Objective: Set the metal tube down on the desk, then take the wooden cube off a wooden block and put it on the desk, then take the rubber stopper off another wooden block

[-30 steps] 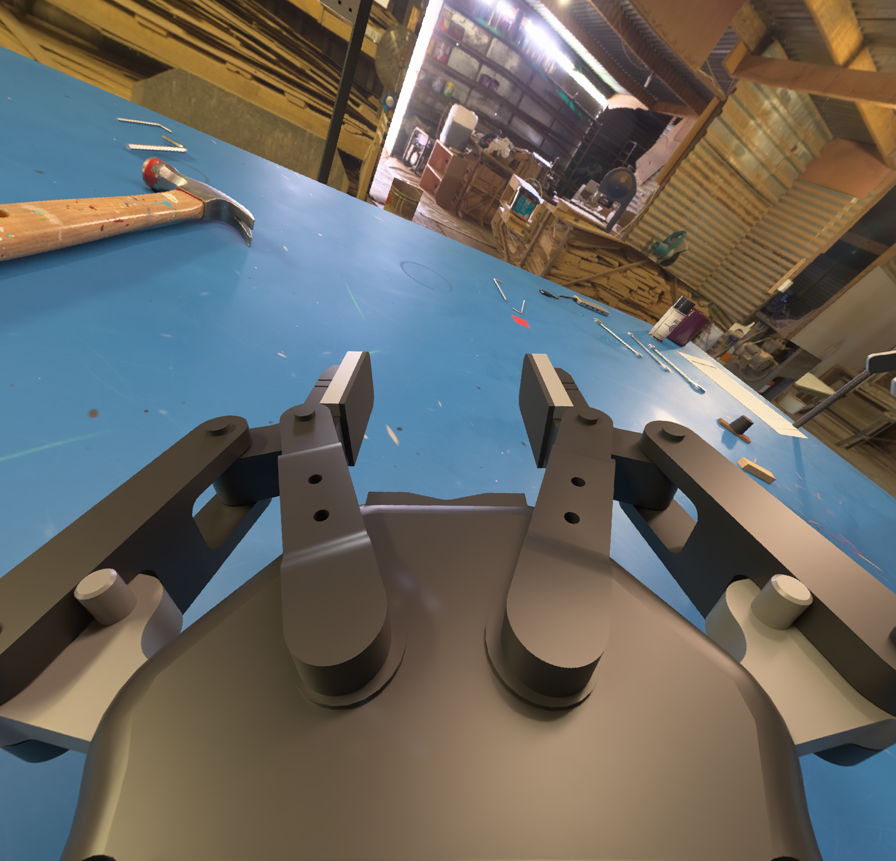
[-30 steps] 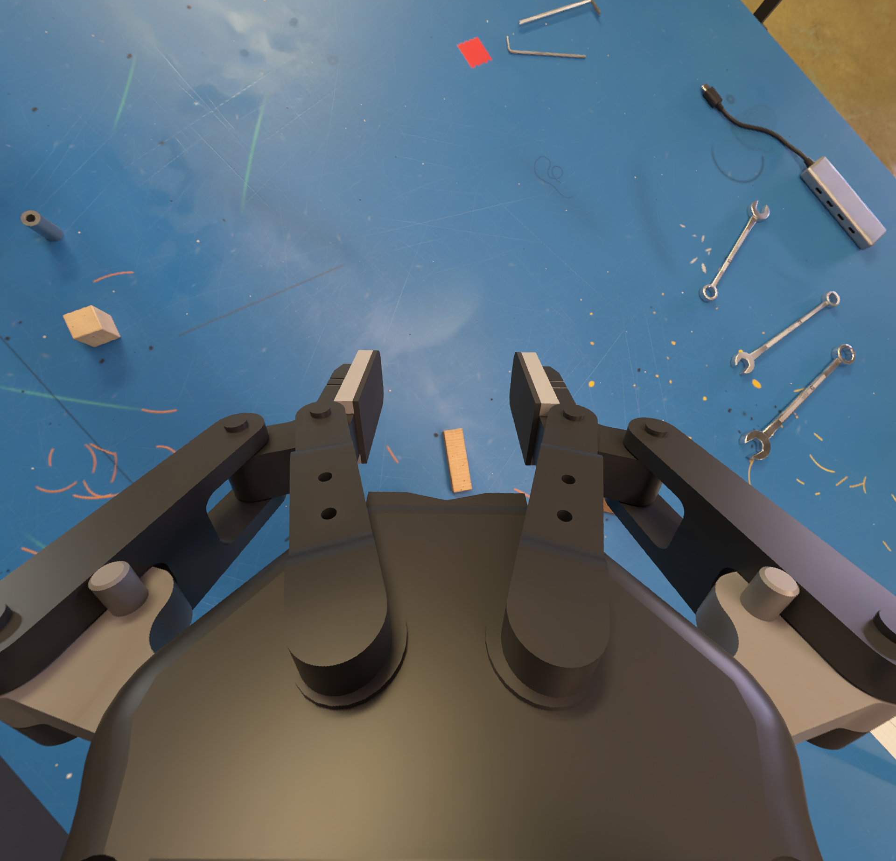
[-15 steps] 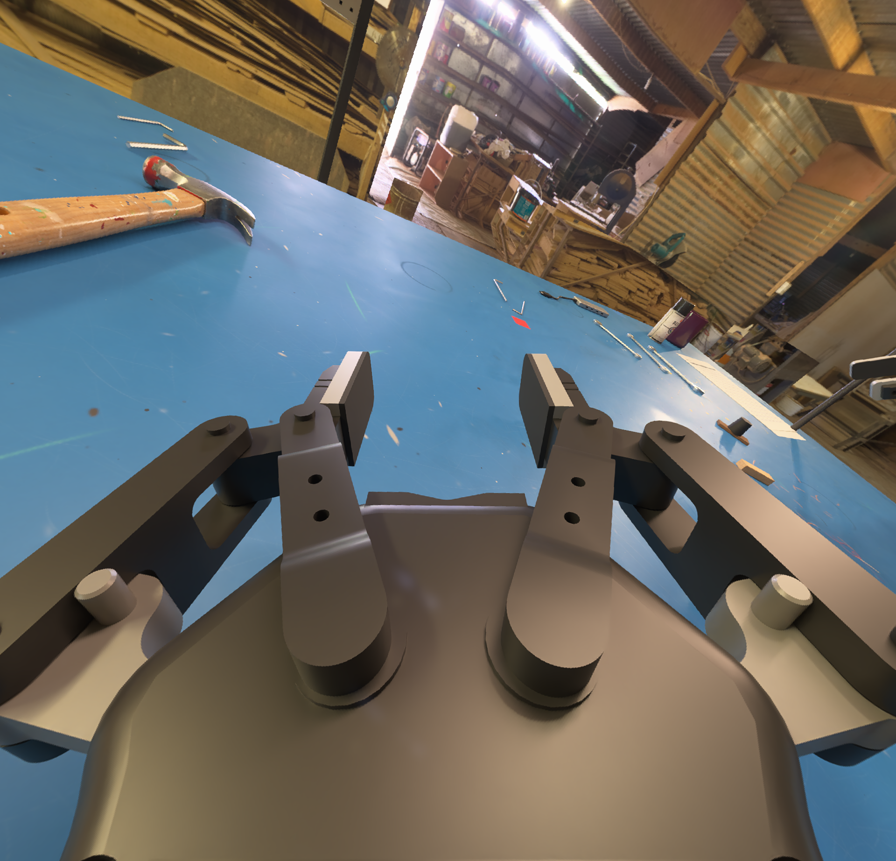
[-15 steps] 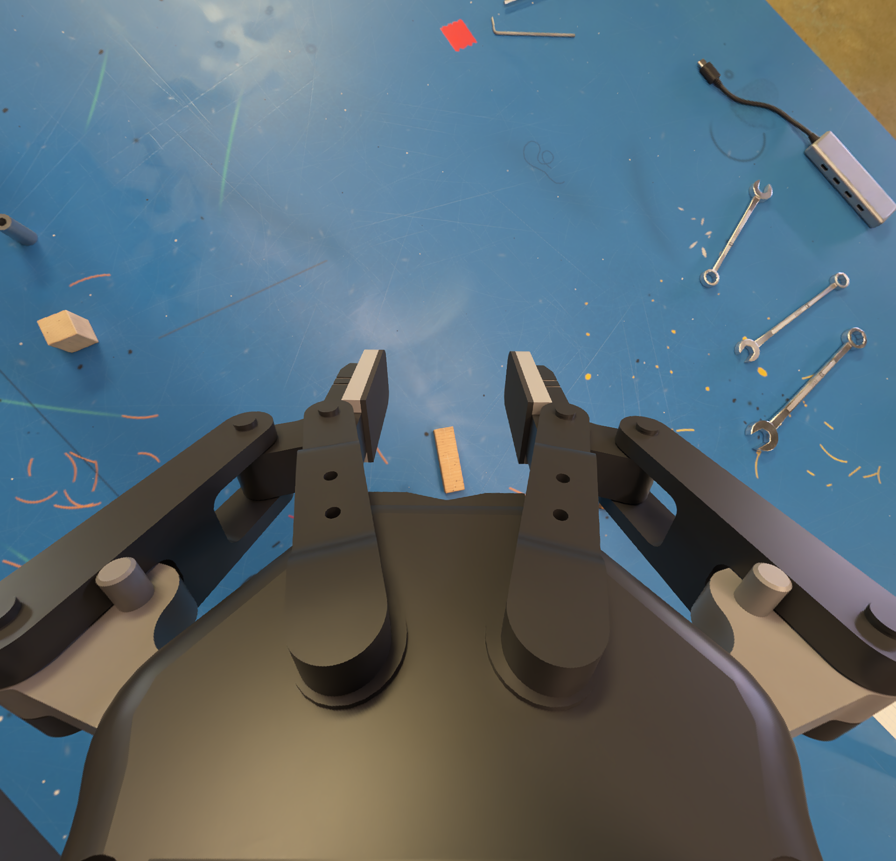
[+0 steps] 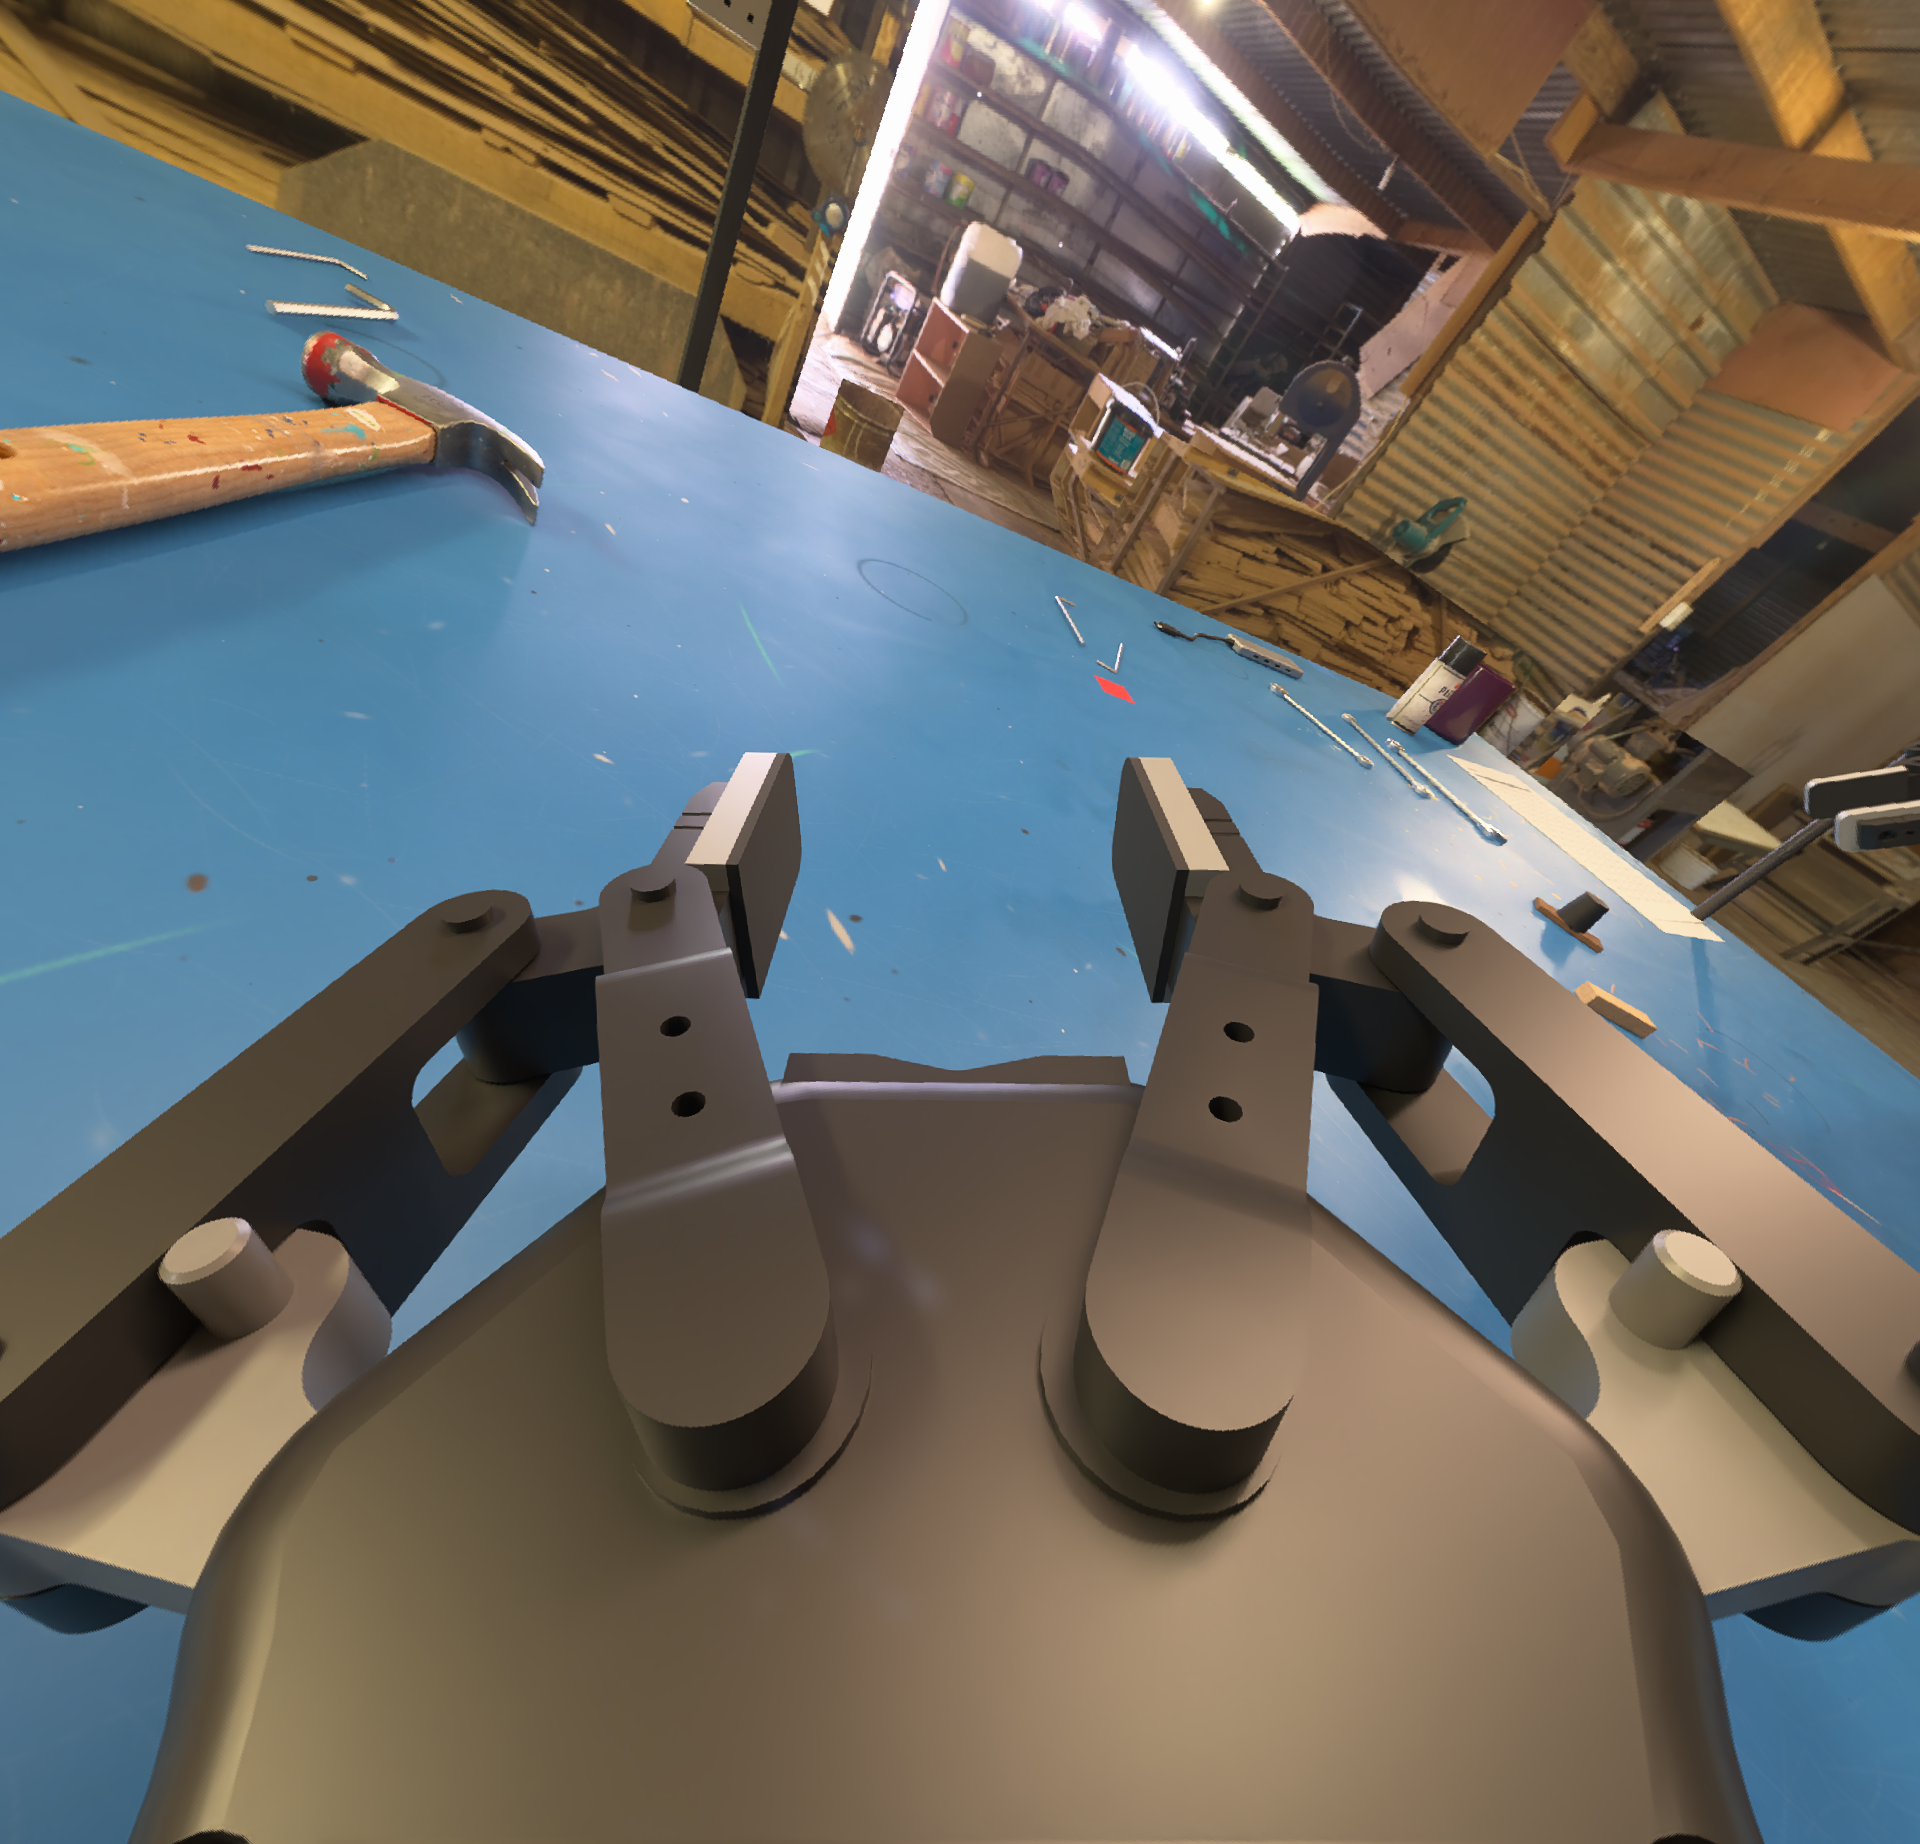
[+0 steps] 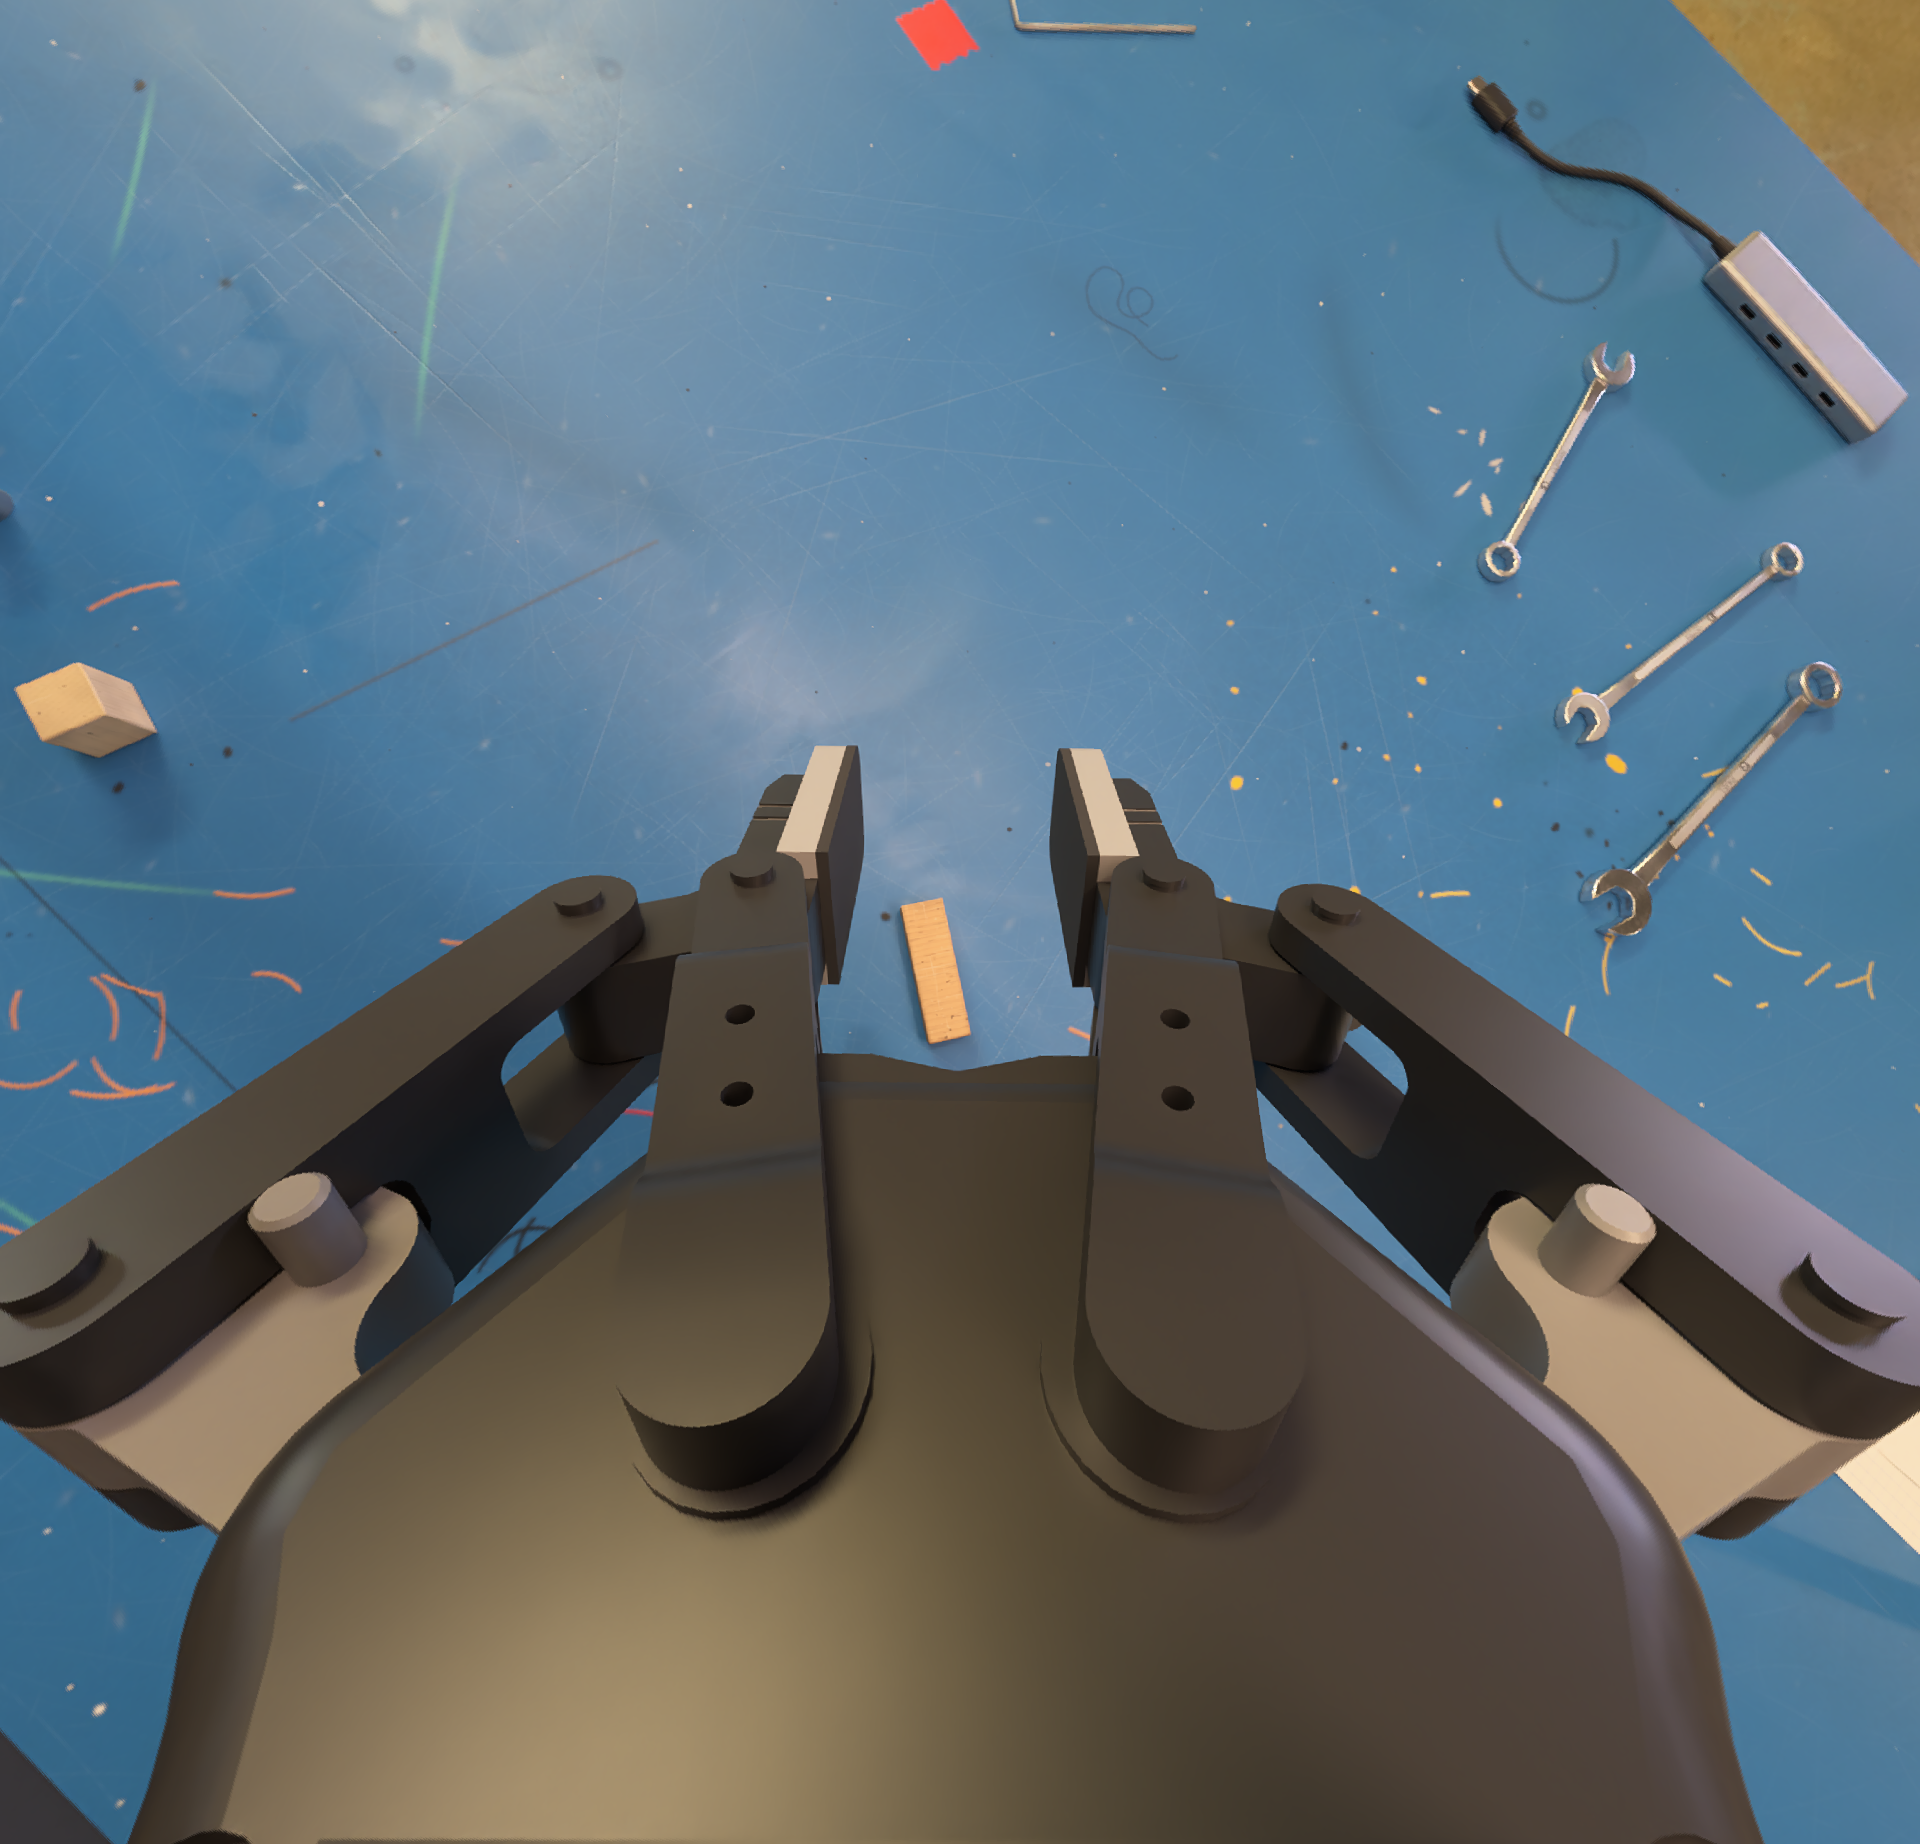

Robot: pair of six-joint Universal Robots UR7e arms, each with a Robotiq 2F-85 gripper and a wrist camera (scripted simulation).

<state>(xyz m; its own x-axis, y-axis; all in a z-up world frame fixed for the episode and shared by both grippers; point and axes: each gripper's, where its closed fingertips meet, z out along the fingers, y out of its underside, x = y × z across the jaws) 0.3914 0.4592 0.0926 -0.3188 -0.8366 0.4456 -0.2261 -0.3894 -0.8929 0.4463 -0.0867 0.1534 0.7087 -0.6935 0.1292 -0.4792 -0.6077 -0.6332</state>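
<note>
In the right wrist view my right gripper (image 6: 956,797) is open and empty above the blue desk (image 6: 935,444). A bare flat wooden block (image 6: 935,968) lies below, between the fingers. The wooden cube (image 6: 83,708) lies on the desk at far left. Only the metal tube's end (image 6: 3,504) shows at the left edge. In the left wrist view my left gripper (image 5: 958,818) is open and empty over the desk. Far right, a black rubber stopper (image 5: 1584,906) stands on a wooden block (image 5: 1555,913), with a bare block (image 5: 1616,1008) near it. The right gripper's fingers (image 5: 1865,807) hang above them.
A hammer (image 5: 260,454) lies at the left of the left wrist view. Three wrenches (image 6: 1683,641), a grey hub with cable (image 6: 1797,334), hex keys (image 6: 1101,26) and a red patch (image 6: 935,31) lie on the right and far side. The desk edge (image 6: 1766,101) runs at top right.
The right wrist view has shifted: cube and tube slid left, and the tube is almost out of frame. The right jaws have narrowed somewhat. The left gripper has not moved.
</note>
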